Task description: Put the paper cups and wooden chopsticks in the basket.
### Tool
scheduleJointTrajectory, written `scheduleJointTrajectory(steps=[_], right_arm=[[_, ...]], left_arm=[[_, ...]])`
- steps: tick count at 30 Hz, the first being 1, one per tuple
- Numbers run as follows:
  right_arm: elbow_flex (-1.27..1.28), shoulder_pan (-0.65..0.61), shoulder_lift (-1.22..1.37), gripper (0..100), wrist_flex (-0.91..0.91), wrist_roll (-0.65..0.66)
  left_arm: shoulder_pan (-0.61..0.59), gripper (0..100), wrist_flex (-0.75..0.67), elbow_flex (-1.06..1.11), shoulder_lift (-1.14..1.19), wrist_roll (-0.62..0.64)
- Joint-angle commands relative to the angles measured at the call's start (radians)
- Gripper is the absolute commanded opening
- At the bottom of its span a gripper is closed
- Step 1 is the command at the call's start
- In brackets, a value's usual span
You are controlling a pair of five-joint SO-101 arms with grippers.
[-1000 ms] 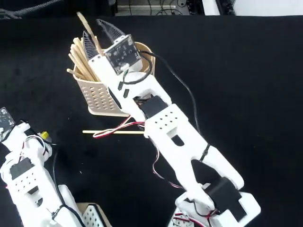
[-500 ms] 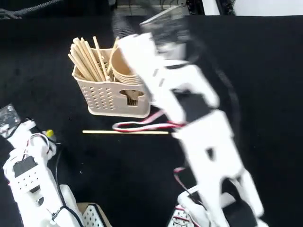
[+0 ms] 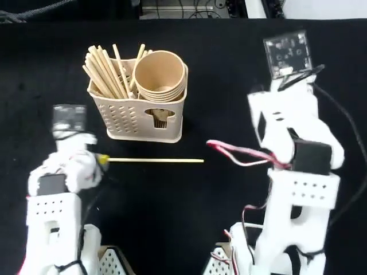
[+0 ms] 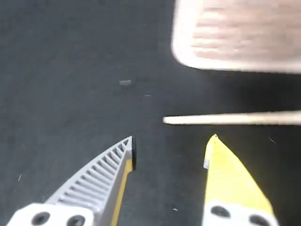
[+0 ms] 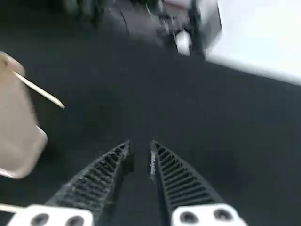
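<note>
You are looking at the basket [image 3: 143,117] standing upright on the black bench [image 3: 229,103], and everything below is placed against it. The stack of paper cups [image 3: 160,74] is sitting inside its right-hand end, mouth up, rim above the basket wall. The bundle of wooden chopsticks [image 3: 106,66] is leaning in its left-hand end, with the tips fanning out over the rim. One loose chopstick [image 3: 155,161] is lying flat on the bench just in front of the basket, on the arms' side. It is running parallel to the front wall and is not touching it. Your left gripper [image 4: 173,141] is hovering low near the basket's front left corner with its fingers spread wide and nothing between them. The near end of the loose chopstick [image 4: 230,118] is lying just ahead of the fingertips, with the basket [image 4: 235,37] beyond it. Your right gripper [image 5: 141,148] is sitting well apart from the basket, off to its right. Its fingers are parted only narrowly and are gripping nothing. From that wrist, the basket [image 5: 14,127] is showing at the edge with one chopstick tip [image 5: 40,92] poking out of it.
</note>
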Motion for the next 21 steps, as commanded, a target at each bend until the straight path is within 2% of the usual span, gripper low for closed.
scheduleJointTrajectory(steps=[1, 6, 13, 18, 21], right_arm=[[0.239, 0.069, -0.016, 6.4, -0.149, 0.055], [0.501, 0.083, -0.016, 6.4, -0.344, 0.089], [0.621, 0.064, -0.016, 6.4, -0.417, 0.081], [0.673, 0.005, -0.016, 6.4, -0.422, 0.081], [0.697, 0.002, -0.016, 6.4, -0.446, 0.081]], left_arm=[[0.194, 25, -0.005, -0.024, -0.003, -0.13], [0.294, 25, -0.078, 0.038, -0.003, -0.144], [0.314, 25, -0.178, 0.056, 0.037, 0.048], [0.308, 25, -0.193, -0.025, 0.241, 0.175], [0.278, 25, -0.304, -0.056, 0.4, 0.322]])
